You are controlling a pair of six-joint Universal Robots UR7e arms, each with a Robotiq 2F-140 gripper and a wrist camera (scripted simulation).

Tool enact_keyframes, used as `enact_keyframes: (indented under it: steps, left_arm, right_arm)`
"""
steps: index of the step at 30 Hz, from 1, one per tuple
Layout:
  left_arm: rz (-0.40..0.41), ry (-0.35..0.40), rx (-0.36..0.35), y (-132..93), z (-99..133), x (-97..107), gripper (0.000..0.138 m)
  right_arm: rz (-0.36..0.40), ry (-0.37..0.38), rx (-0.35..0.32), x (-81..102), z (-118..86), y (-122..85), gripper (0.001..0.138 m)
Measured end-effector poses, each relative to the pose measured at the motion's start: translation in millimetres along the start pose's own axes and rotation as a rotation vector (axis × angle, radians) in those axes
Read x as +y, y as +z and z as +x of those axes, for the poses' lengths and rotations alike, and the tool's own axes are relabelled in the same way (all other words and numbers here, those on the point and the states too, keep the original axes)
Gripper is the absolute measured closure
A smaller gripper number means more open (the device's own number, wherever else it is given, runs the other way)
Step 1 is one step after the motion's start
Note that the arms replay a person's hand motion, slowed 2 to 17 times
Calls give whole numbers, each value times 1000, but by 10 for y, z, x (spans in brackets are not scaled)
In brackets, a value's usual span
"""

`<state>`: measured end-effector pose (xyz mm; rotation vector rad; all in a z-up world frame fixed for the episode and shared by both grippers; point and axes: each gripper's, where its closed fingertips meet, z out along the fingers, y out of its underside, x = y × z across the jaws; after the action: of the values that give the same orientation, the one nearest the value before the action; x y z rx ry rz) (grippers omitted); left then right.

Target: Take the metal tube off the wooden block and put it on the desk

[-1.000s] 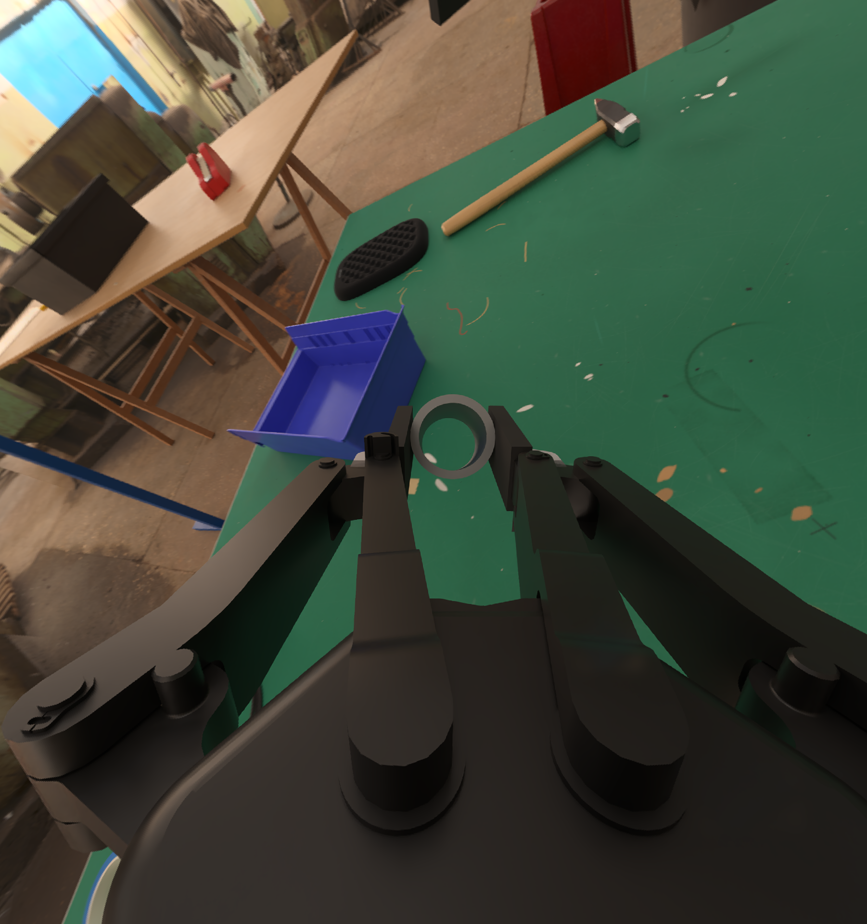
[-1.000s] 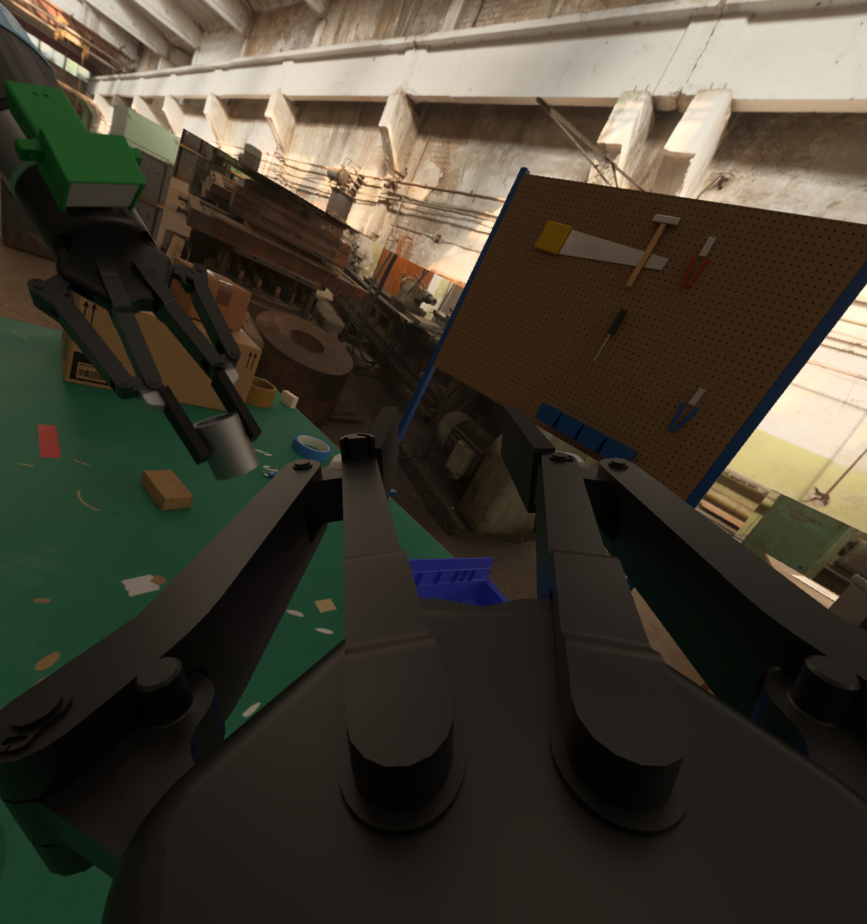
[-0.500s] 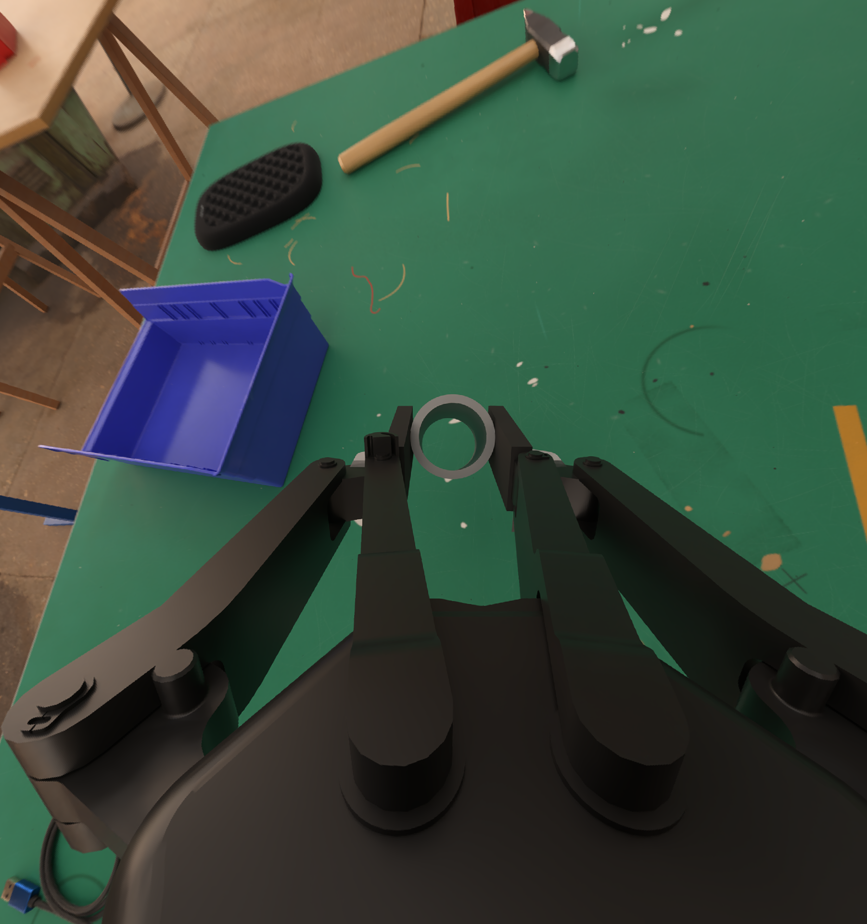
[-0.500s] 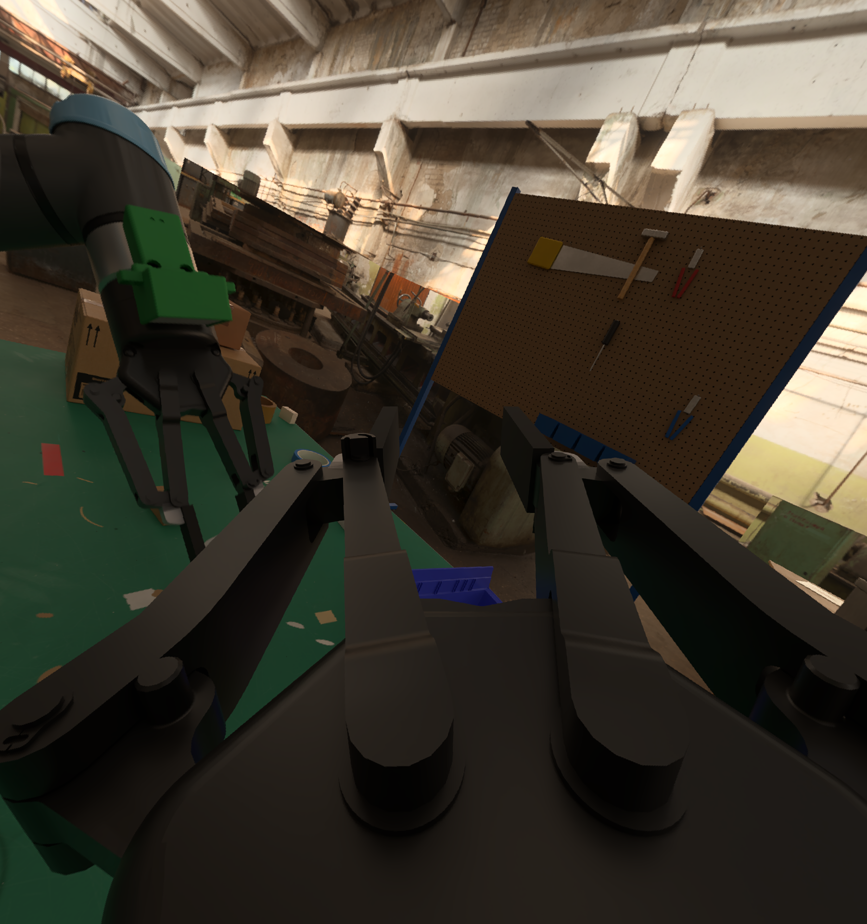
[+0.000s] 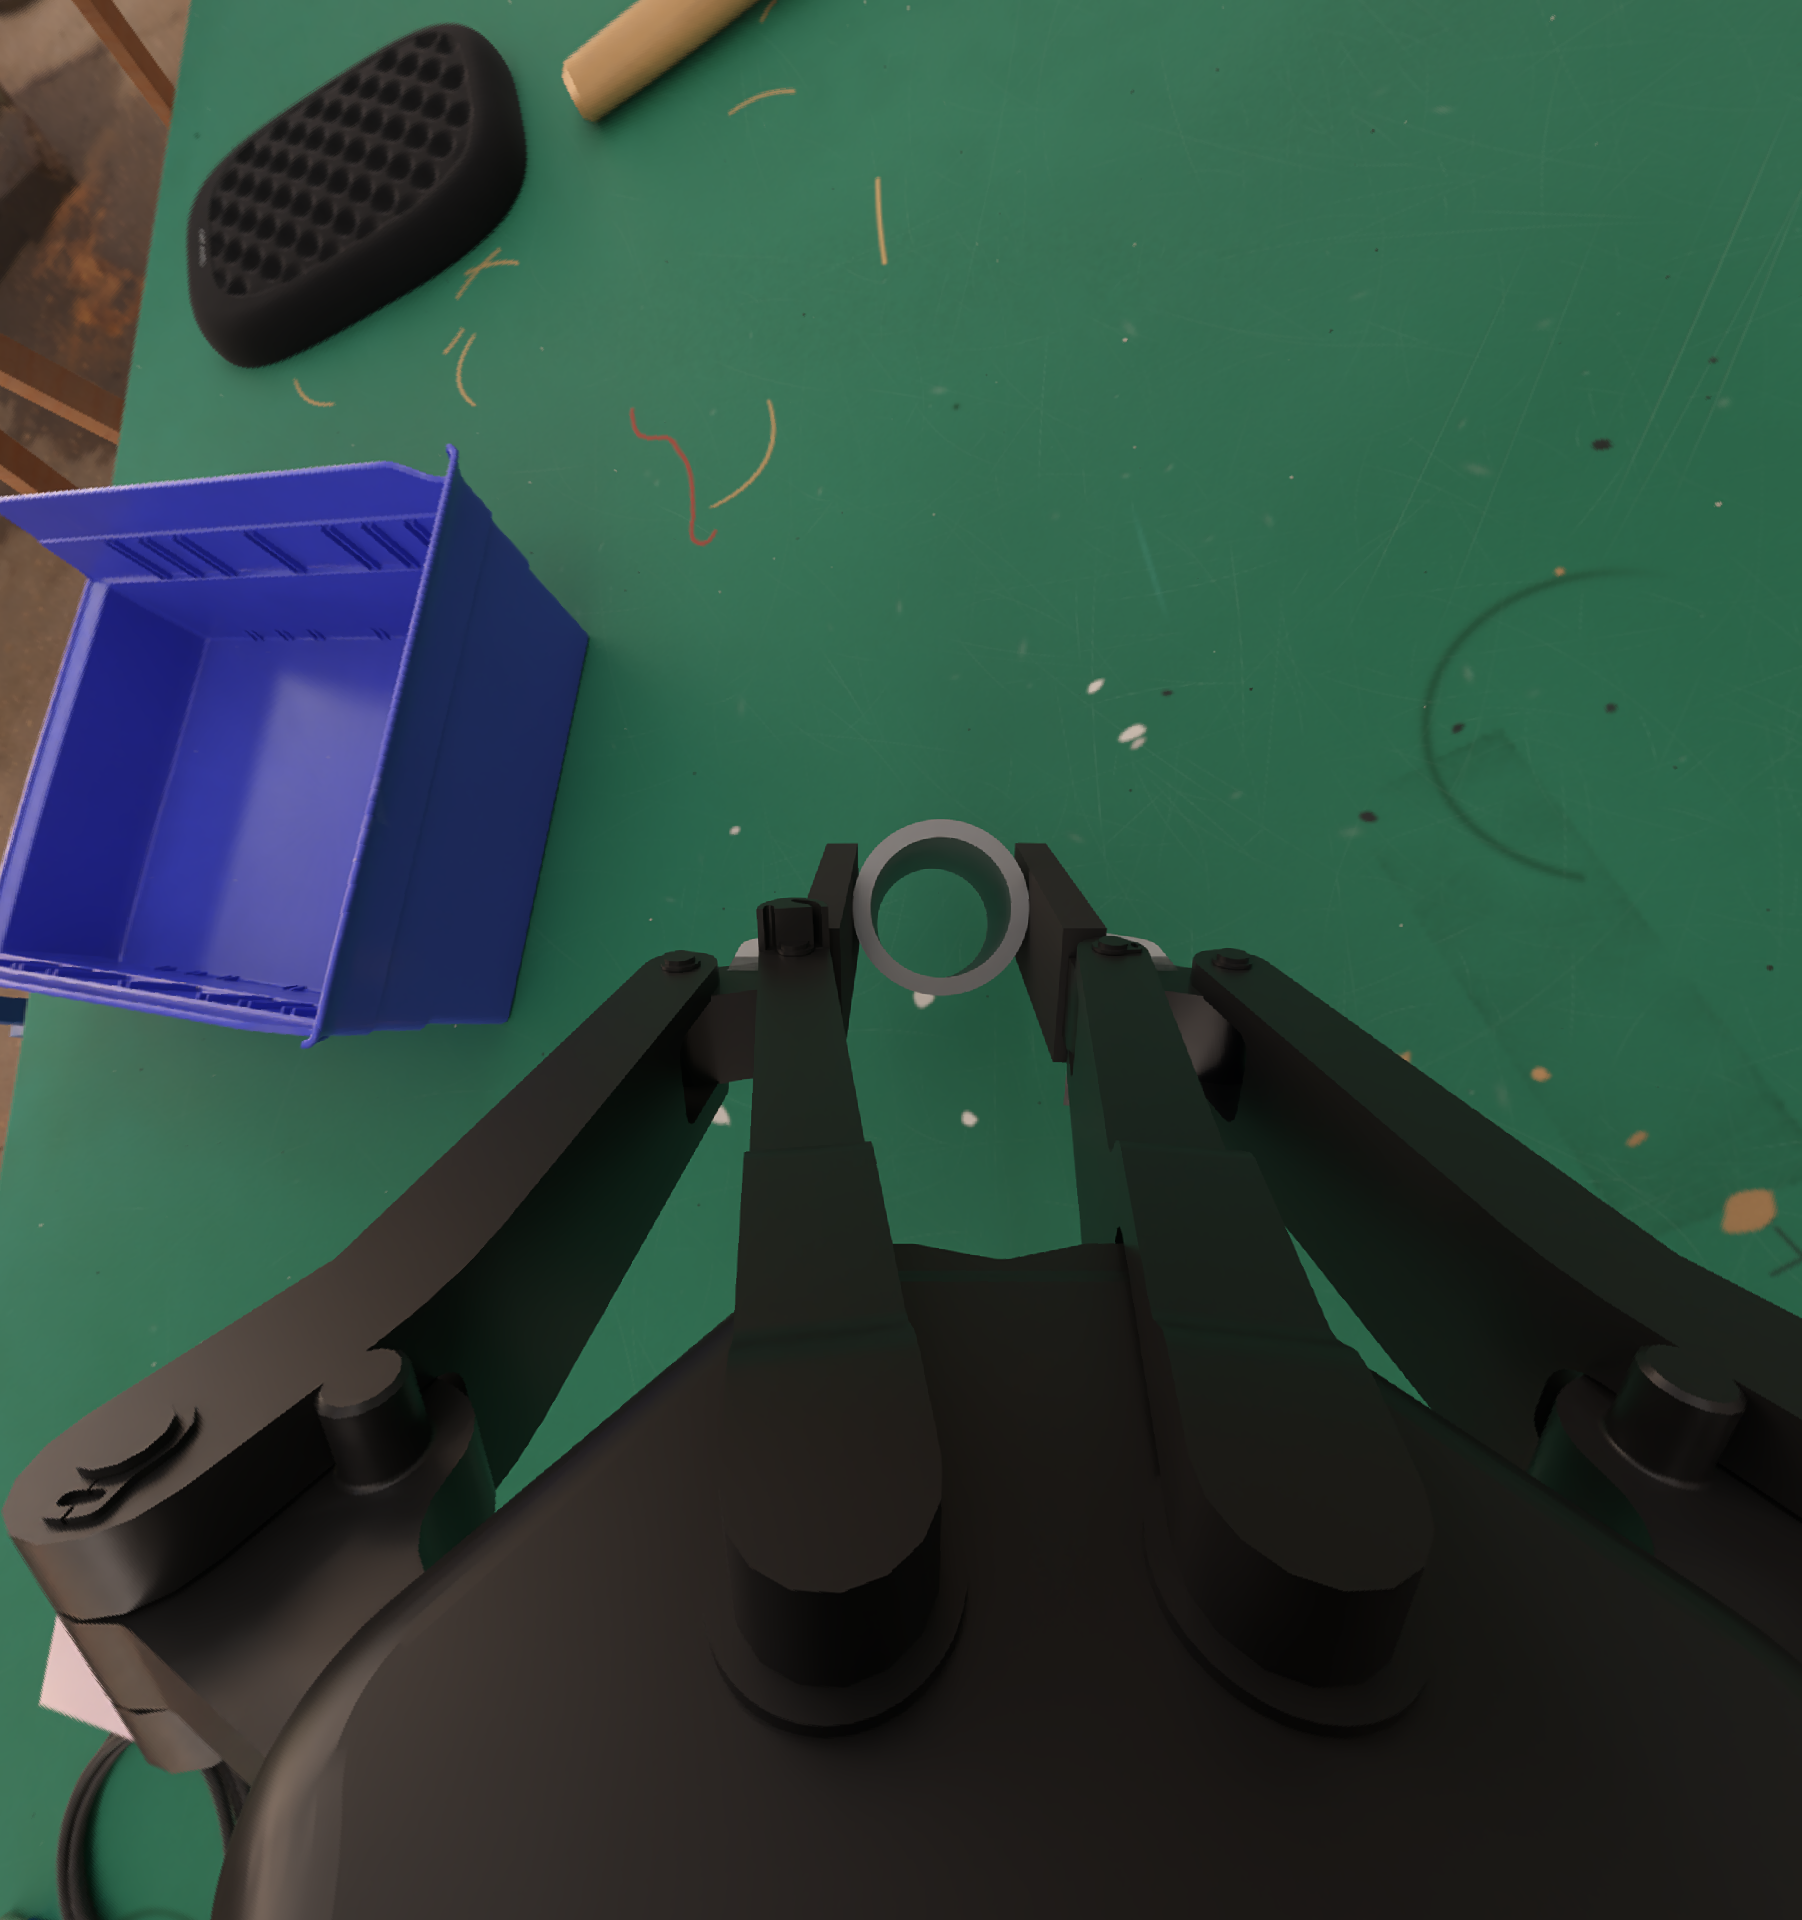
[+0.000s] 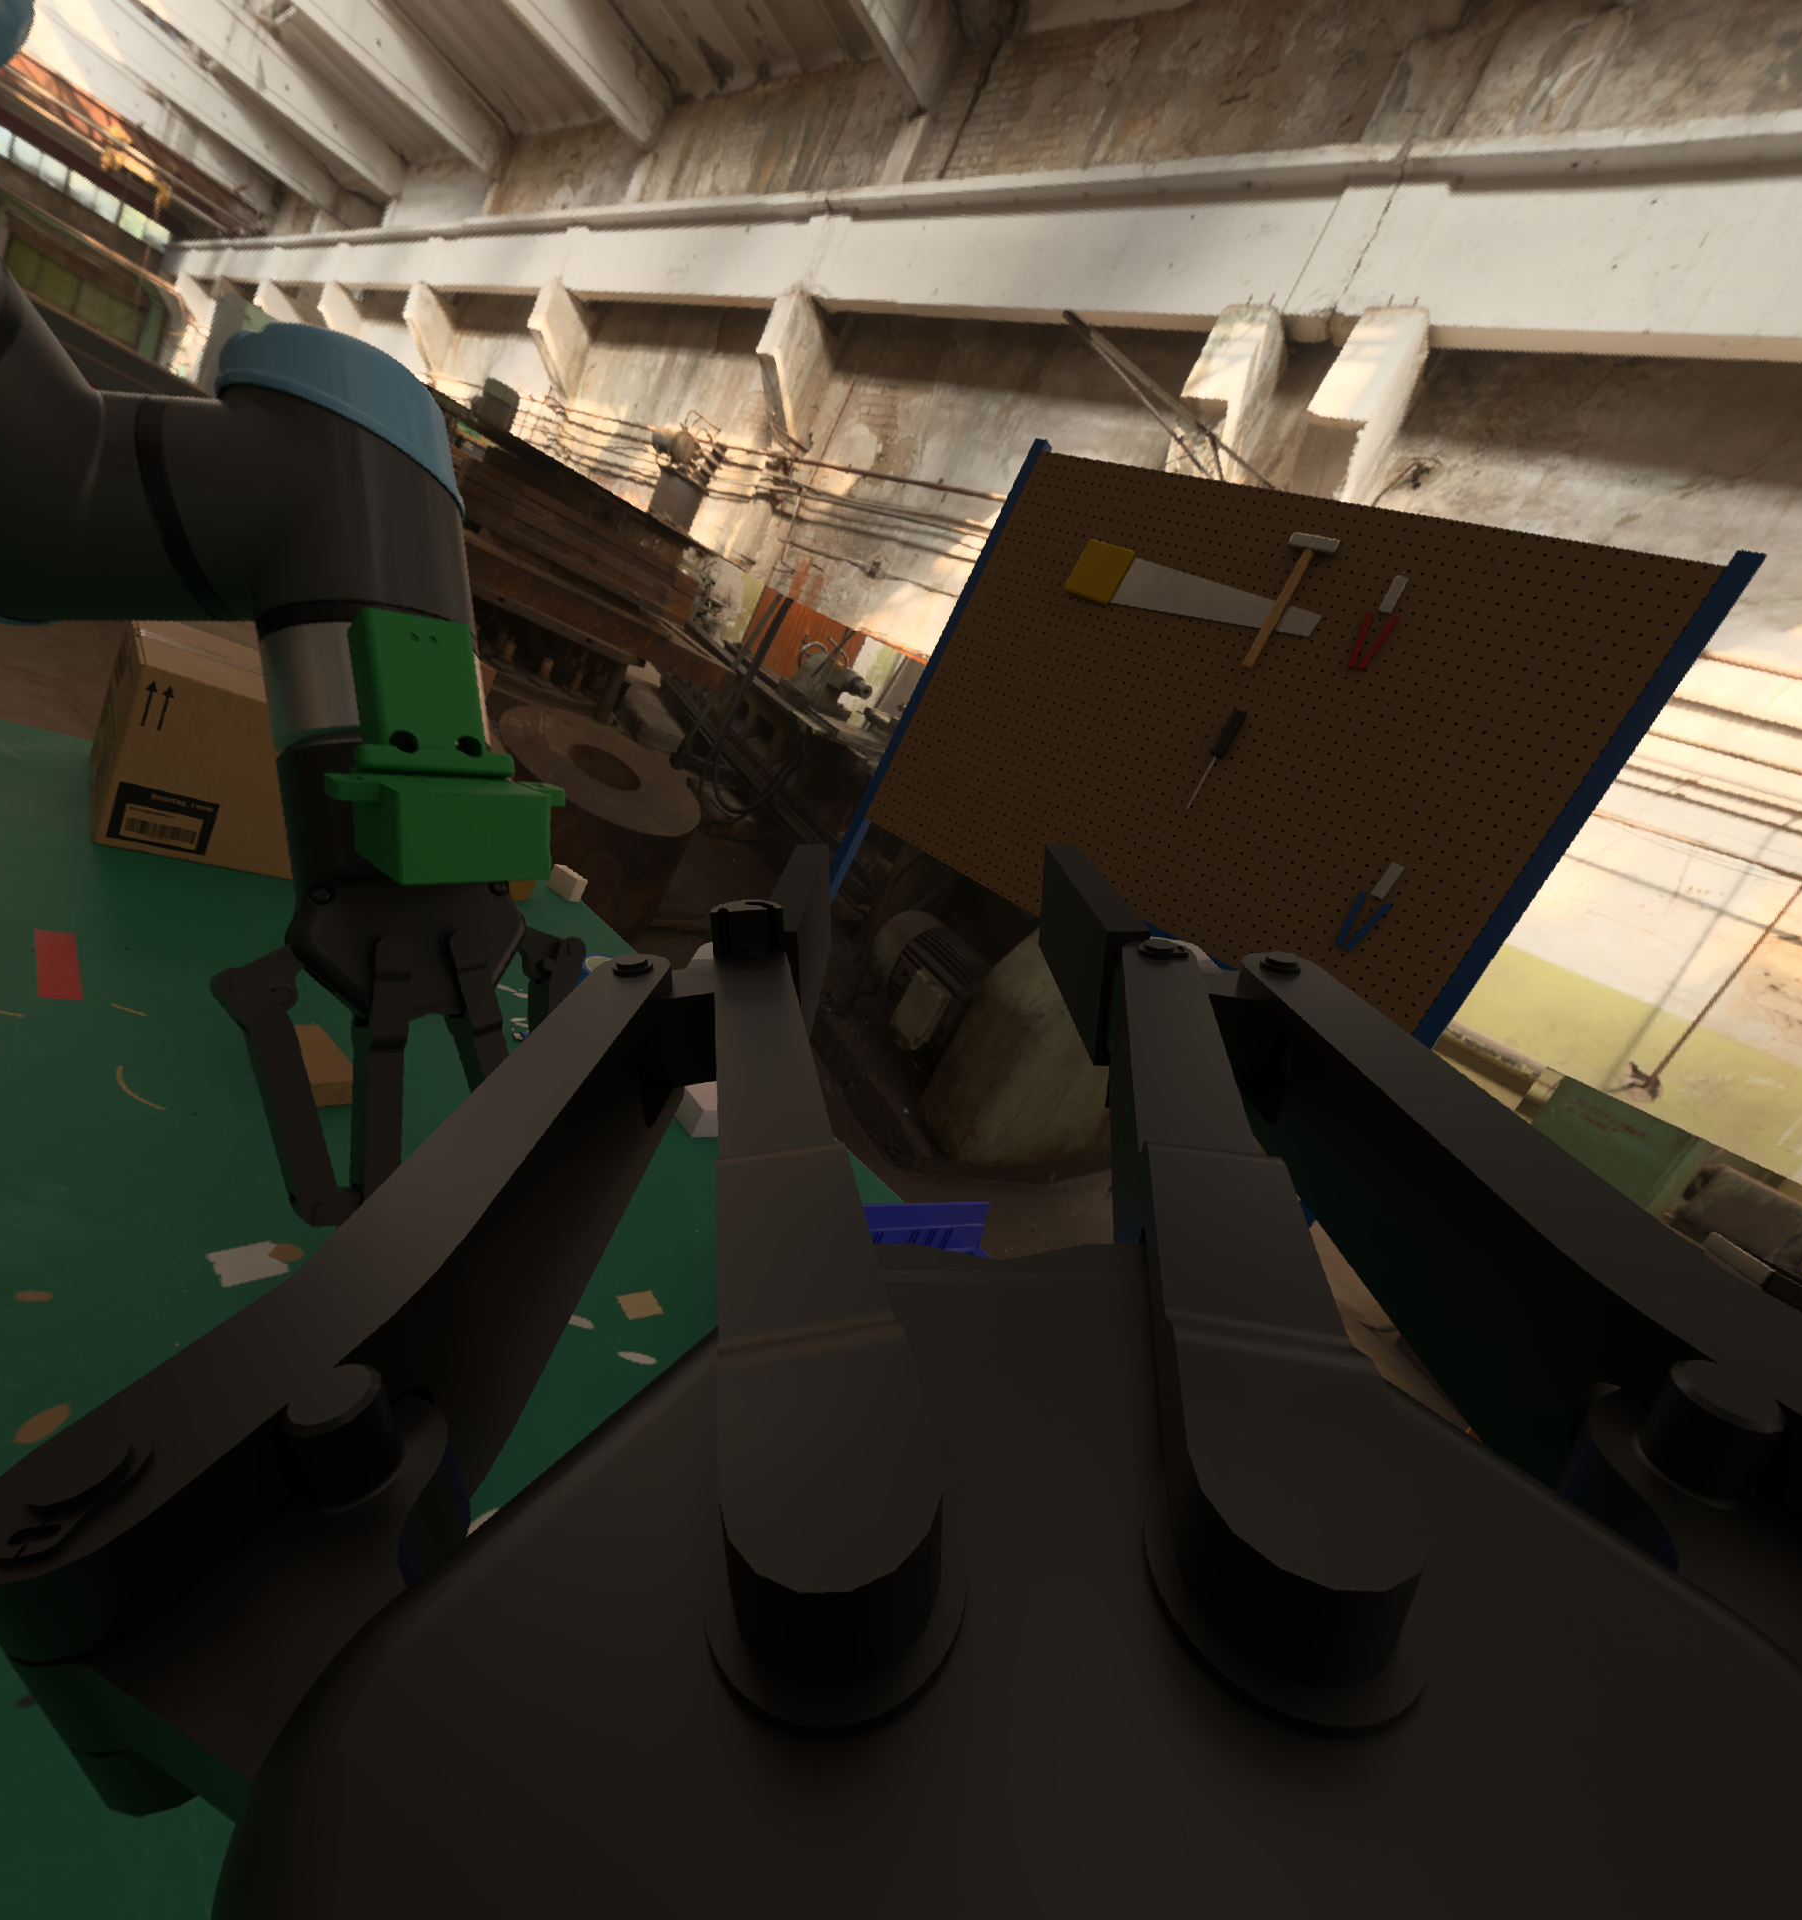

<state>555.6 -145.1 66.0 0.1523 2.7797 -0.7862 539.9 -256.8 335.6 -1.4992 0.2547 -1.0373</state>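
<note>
The metal tube (image 5: pixel 941 909) was held by the left gripper (image 5: pixel 941 914). Its two black pads (image 5: pixel 1058 914) were pressed on the two sides of the tube, one on each side. The tube was seen end-on as a grey ring, and the green desk (image 5: pixel 1240 364) could be seen through its hole. It could not be told from this view whether the tube was touching the desk or was just above it.

A blue bin (image 5: pixel 253 748) was seen to the left of the tube, at the desk's edge, with its open side up. A black oval pad full of little holes (image 5: pixel 357 192) was lying farther off, past the bin. The end of a wooden handle (image 5: pixel 658 52) was seen at the top edge. Small white and tan bits were scattered on the desk.

The right gripper (image 6: pixel 928 935) was held up in the air, pointed out past the desk. Its fingers (image 6: pixel 1084 935) were parted by a middle-sized gap, and nothing was held between them. A brown pegboard (image 6: pixel 1292 779) with tools hung on it was seen beyond them.

In the right wrist view the left gripper (image 6: pixel 377 1174) was seen pointing down at the desk, under a green part (image 6: pixel 429 800). The wooden block (image 6: pixel 320 1065) was lying behind it. A cardboard box (image 6: pixel 180 769) was standing farther back on the desk.
</note>
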Motion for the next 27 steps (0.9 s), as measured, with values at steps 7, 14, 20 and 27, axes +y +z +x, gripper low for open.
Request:
enact_keyframes:
  steps: [7, 14, 20, 27]
  left_arm:
    - [-17, -12, 42, 149, 10, -17, 99]
    - [-28, -14, 57, 245, -12, -27, 99]
    - [-25, -12, 77, 298, 2, -48, 99]
    - [-17, -15, 111, 328, 43, -75, 99]
  right_arm:
    - [14, 4, 1, -26, 17, -34, 85]
    - [24, 10, 5, -37, 48, -62, 85]
    - [32, 17, 7, -39, 72, -83, 85]
    - [41, 25, 8, -41, 101, -103, 85]
